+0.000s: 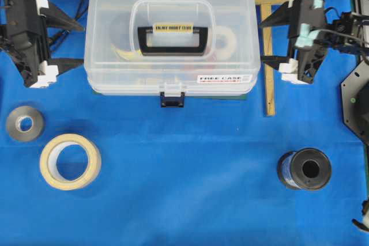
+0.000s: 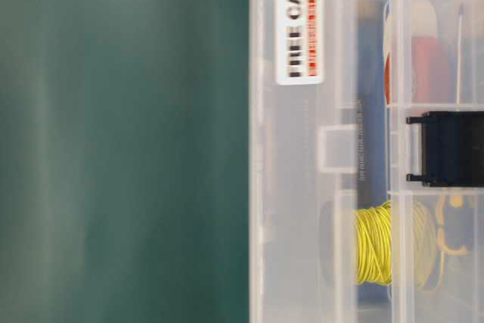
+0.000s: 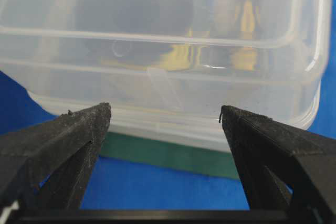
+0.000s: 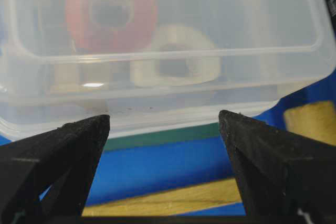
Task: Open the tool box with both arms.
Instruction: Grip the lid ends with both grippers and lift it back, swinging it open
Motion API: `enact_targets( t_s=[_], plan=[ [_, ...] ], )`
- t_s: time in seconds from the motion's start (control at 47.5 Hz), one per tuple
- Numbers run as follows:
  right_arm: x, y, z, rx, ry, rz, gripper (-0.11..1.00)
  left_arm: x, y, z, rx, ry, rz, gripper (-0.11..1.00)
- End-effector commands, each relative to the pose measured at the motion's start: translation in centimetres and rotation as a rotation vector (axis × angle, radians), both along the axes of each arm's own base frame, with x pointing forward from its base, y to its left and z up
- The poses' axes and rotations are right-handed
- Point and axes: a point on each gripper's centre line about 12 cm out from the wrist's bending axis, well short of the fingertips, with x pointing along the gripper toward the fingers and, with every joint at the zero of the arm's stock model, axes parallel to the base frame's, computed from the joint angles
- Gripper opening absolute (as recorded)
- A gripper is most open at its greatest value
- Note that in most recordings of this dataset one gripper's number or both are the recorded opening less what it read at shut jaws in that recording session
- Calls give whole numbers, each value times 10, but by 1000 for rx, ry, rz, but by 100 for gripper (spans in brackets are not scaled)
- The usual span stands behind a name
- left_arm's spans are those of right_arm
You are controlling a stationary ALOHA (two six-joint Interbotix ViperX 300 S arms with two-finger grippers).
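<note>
Flanking the tool box (image 1: 171, 41) from both ends, the two arms sit w/ jaws spread wide and holding nothing. Left gripper (image 1: 81, 43) is just beside the box's left end wall, right gripper (image 1: 264, 41) just beside its right end wall; both touch the lid's ends with their fingertips. Both wrist views agree: fingertips apart, clear box wall straight ahead between them.

Why this setup, prob.: the box is wide and light, so both arms lift the lid together, one at each end. Approaching from opposite ends keeps both clear of the black handle (image 1: 172, 38) on top.

Box itself lies flat on a green mat on the blue tabletop (image 1: 184, 200), lid partly raised. The small dark latch (image 1: 172, 97) at the middle of the box's front edge looks already released. "FREE CASE" sticker (image 1: 223, 78) is right of the latch on the front lip.

Around the box: grey tape roll (image 1: 25, 123) and masking tape roll (image 1: 70, 161) in front of its left corner, dark wire spool (image 1: 305, 169) in front of its right corner, wooden mallet (image 1: 268, 44) just past its right end, under the right gripper. Inside, a yellow wire coil (image 2: 378, 243) shows thru the wall.

Next step, I'd judge: lift the lid further open.
</note>
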Motion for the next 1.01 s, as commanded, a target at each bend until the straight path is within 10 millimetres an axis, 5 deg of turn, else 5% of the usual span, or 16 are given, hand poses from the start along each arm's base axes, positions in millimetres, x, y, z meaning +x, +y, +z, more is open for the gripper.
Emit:
enact_targets(
  t_s=[0.0, 0.989],
  plan=[
    [7, 1, 35, -13, -121, -3, 85, 11, 1, 34, 19, -130, 1, 91],
    [-7, -29, 61, -62, -294, -134, 84, -1, 33, 61, 91, -303, 135, 91]
  ],
)
